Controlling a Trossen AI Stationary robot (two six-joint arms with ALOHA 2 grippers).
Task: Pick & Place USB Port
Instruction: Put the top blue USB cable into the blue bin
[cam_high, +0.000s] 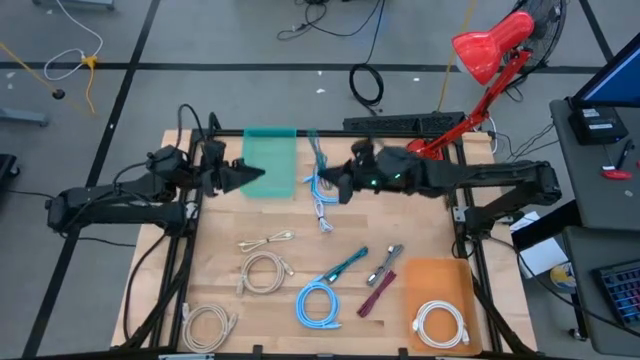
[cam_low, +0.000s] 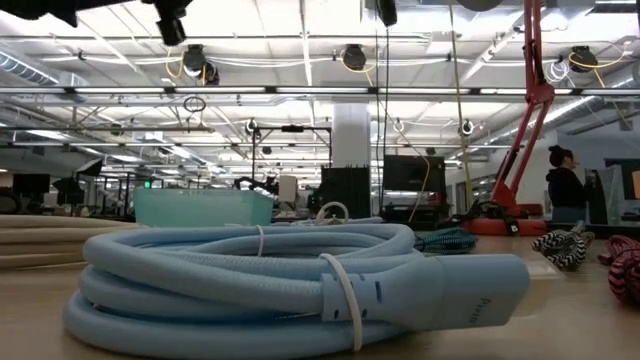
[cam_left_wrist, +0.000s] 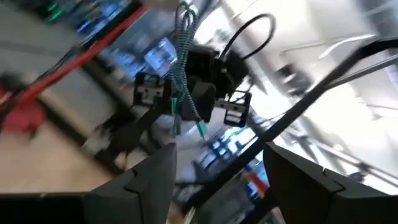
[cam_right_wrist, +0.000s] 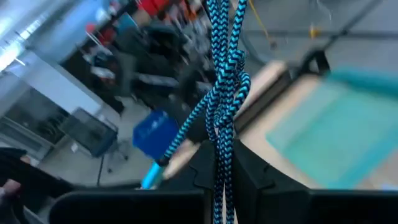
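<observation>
My right gripper is raised over the table's far middle, shut on a blue-and-black braided USB cable. The bundled cable runs out past the fingers, and a teal plug end sticks out to one side. From above, its strands trail toward the table's far edge. My left gripper stands open in front of the teal tray, pointing at the right gripper and touching nothing. Its wrist view shows the cable in the other gripper. My right gripper pinches several strands of the braided cable between its two fingers. The fingers lie about level and point toward the table's left side. The bundle runs on past the fingertips. Whether its trailing end is clear of the table I cannot tell.
On the near half lie beige coils, a light blue coil, a teal braided cable, a black-and-white braided cable and a red cable. A white coil sits on the orange mat. A red lamp stands far right.
</observation>
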